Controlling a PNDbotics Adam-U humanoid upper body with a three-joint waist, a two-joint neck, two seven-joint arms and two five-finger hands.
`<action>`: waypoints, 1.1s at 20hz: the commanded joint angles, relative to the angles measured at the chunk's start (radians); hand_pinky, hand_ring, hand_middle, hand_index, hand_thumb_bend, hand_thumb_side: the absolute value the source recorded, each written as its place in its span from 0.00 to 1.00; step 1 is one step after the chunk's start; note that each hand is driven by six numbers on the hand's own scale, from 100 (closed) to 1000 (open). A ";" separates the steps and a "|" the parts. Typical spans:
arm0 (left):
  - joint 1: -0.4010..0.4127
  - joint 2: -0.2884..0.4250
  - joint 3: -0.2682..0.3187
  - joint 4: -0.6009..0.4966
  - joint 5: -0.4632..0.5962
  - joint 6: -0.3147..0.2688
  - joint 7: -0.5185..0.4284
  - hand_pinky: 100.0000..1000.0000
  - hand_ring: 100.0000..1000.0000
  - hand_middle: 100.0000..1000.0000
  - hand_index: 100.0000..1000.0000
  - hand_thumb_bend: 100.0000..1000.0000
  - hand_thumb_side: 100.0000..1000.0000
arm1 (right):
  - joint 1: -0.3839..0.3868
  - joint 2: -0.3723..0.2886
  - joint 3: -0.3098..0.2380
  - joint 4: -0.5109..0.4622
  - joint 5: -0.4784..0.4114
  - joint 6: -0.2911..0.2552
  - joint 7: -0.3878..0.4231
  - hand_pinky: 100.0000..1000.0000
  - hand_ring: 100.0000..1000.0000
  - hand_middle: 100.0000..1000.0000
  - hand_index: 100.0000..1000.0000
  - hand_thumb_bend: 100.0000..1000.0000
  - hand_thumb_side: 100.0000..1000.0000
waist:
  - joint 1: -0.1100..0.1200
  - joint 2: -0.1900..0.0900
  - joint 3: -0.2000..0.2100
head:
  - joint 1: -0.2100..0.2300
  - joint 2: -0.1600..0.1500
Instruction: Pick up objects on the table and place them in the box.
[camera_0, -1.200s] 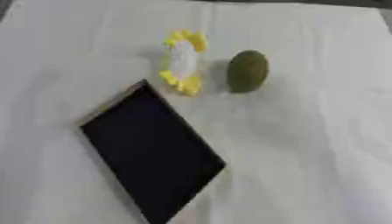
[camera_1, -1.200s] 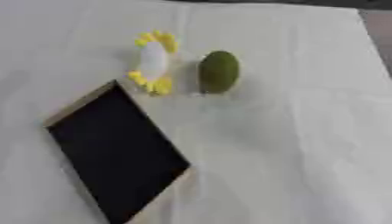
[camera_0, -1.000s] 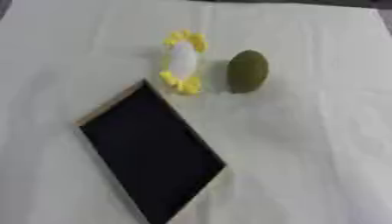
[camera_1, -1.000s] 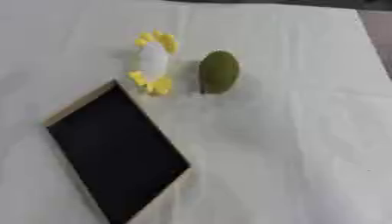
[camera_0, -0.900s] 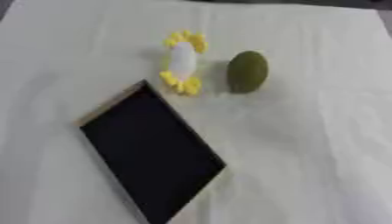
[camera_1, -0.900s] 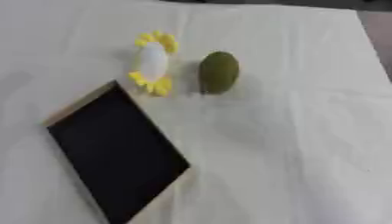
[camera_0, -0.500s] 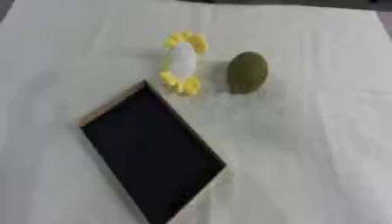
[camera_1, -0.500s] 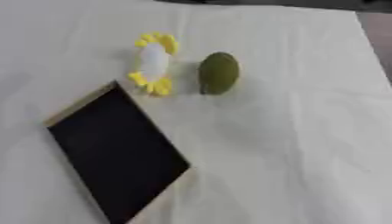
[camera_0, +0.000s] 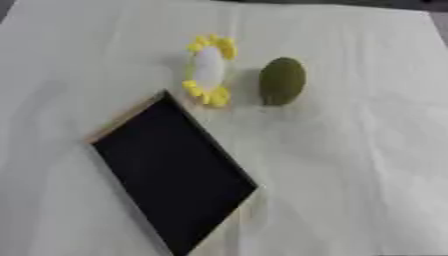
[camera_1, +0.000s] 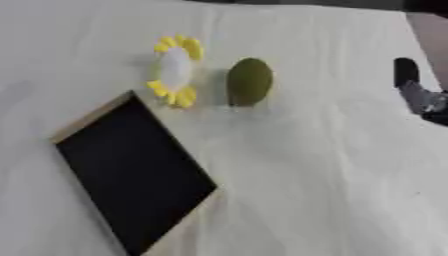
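An olive-green oval object (camera_0: 282, 80) lies in the upper middle of the frame on the white cloth (camera_0: 367, 165), and just to its left is a white object ringed with yellow petals (camera_0: 208, 70), like a toy flower lying flat. The two sit close together but apart. Below them, toward the lower left, the box (camera_0: 171, 170) lies at an angle; it is shallow with a dark inside and a pale wooden rim, and its upper corner comes near the lower edge of the flower-like object. Nothing is in the box, so both objects are yet to be picked up.

The change from a moment ago is at the right edge of the right eye view: the right hand (camera_1: 416, 92), dark with a grey part, has just come into sight there, where before only cloth showed. Only a small part of it is visible, so whether its fingers are spread or curled cannot be told, and it holds nothing that can be seen. It is well apart from the green object. This probably marks the start of a reach, with the green object the nearer target. The left hand appears in neither view.
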 joint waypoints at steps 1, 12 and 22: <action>-0.007 0.006 -0.005 -0.019 0.009 0.001 -0.012 0.76 0.70 0.59 0.80 0.07 0.54 | -0.024 -0.051 0.013 -0.015 0.057 -0.012 0.104 0.89 0.91 0.81 0.89 0.00 0.39 | 0.001 -0.023 0.003 | -0.003 0.003; -0.004 0.001 -0.014 -0.019 0.022 0.005 -0.028 0.76 0.70 0.59 0.80 0.06 0.55 | -0.070 -0.088 0.079 -0.015 0.017 -0.006 0.241 0.90 0.94 0.82 0.91 0.00 0.37 | -0.002 -0.027 0.008 | -0.009 0.006; -0.001 -0.008 -0.020 -0.019 0.033 0.009 -0.039 0.76 0.70 0.59 0.80 0.06 0.55 | -0.174 -0.096 0.165 -0.015 -0.143 0.104 0.375 0.94 1.00 0.77 0.94 0.00 0.02 | -0.009 -0.032 0.022 | -0.023 0.010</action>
